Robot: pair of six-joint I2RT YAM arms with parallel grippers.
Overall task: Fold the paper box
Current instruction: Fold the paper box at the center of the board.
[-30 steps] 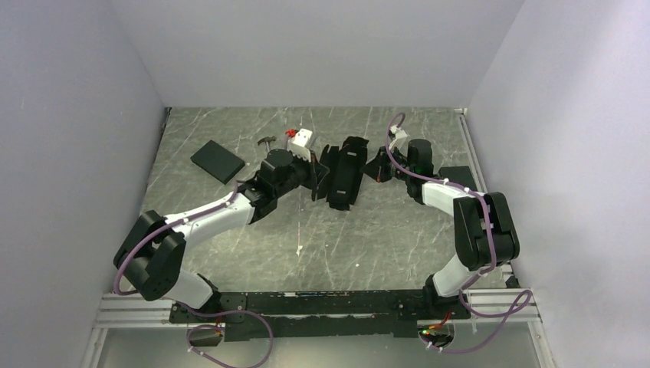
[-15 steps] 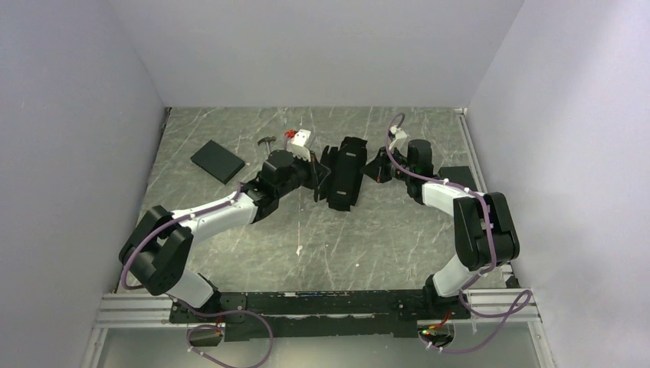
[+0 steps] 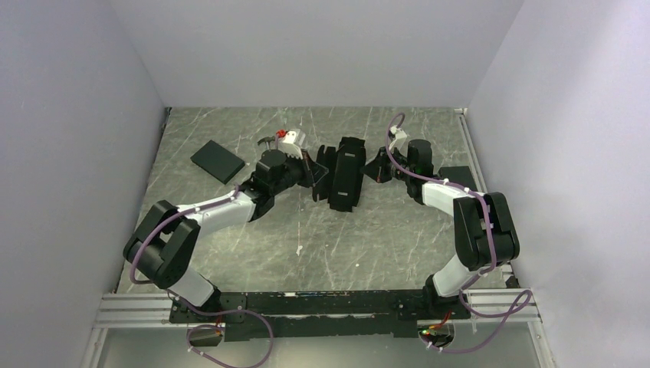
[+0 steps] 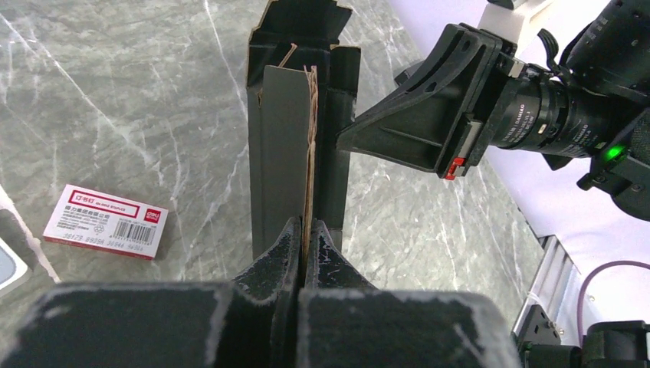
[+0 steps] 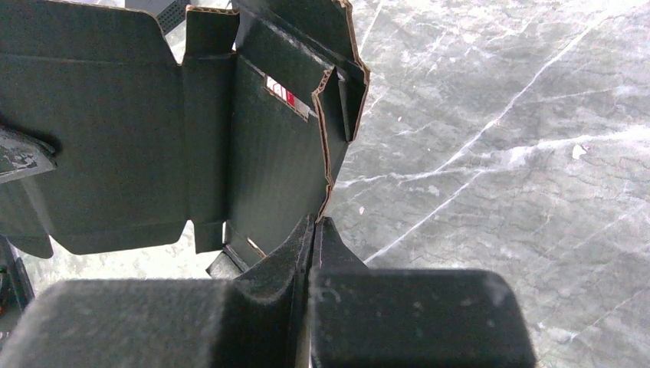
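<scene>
The paper box (image 3: 343, 173) is matte black die-cut cardboard, partly folded, held off the table between my two grippers. My left gripper (image 3: 314, 170) is shut on a panel edge on its left side. In the left wrist view the jaws (image 4: 307, 231) pinch the brown corrugated edge of an upright panel (image 4: 282, 138). My right gripper (image 3: 378, 168) is shut on the right side. In the right wrist view its jaws (image 5: 316, 224) pinch a flap corner of the box (image 5: 115, 130), whose open inner face and side flaps show.
A plain black slab (image 3: 218, 161) lies at the back left and another (image 3: 460, 175) by the right arm. A small white carton with a red label (image 4: 105, 222) lies on the marble table (image 3: 306, 238). A silver-grey case corner (image 4: 8, 264) is near it. Walls enclose three sides.
My left wrist has turned a little, and its elbow has moved slightly inward. The box has turned a little straighter between the grippers. The right arm has stayed still.
</scene>
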